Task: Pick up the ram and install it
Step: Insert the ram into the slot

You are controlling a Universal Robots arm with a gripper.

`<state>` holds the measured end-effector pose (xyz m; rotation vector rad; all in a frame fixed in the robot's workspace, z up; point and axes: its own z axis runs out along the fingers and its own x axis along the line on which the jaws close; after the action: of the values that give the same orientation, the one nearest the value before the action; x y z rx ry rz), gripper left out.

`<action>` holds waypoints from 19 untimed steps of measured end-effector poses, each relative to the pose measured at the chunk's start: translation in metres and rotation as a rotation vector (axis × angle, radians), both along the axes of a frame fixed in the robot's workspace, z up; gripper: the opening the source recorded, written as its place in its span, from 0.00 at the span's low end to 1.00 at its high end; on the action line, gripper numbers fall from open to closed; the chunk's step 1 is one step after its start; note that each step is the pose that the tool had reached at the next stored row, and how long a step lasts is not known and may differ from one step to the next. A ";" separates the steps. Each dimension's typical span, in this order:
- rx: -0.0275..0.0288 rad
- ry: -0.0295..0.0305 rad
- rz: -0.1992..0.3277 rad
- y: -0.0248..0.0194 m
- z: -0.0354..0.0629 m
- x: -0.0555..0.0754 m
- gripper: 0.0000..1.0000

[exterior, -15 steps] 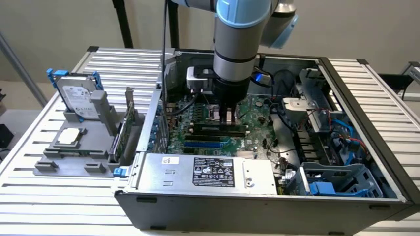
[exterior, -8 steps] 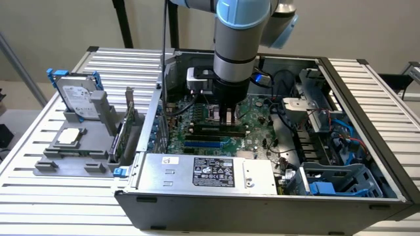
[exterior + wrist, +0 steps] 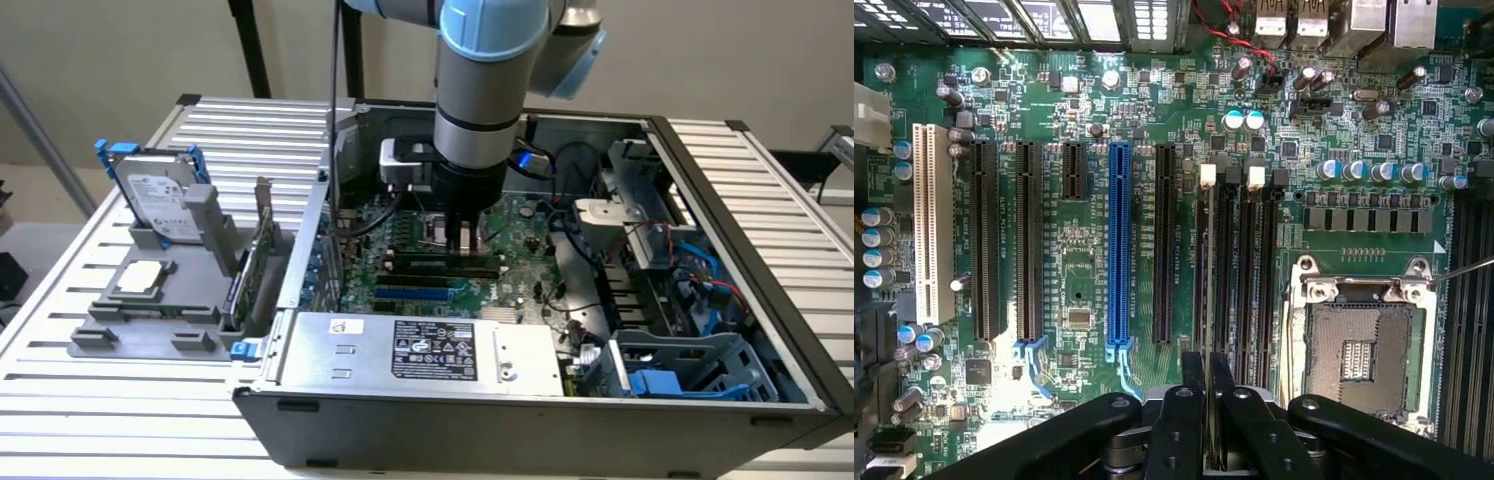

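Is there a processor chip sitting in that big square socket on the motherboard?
No. In the wrist view the CPU socket is empty, its bare contact grid exposed inside the metal frame, with no chip seated in it.

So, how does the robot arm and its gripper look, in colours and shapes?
The arm is a thick grey cylinder with a black band and light blue caps at its joints. Its wrist end is black. The gripper is black, with rounded linkage bars joined by round pivots and two narrow straight fingers. A thin black cable runs down beside the arm in the exterior view.
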<state>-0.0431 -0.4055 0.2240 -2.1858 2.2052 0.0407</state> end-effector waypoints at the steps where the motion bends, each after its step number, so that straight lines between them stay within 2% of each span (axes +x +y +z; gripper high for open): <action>1: -0.0001 0.0000 0.000 0.0002 -0.0002 0.000 0.14; 8: -0.0003 0.0001 0.000 0.0003 -0.0021 0.000 0.14; 10: -0.0001 0.0000 0.000 0.0003 -0.0022 0.000 0.15; 11: 0.0000 0.0000 0.000 0.0003 -0.0022 0.000 0.21; 12: 0.0000 0.0001 0.000 0.0003 -0.0015 0.000 0.21; 13: 0.0002 0.0003 0.000 0.0003 -0.0001 0.000 0.28; 19: -0.0001 0.0042 0.000 0.0003 0.0190 0.000 0.28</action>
<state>-0.0431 -0.4052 0.2430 -2.1878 2.2074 0.0452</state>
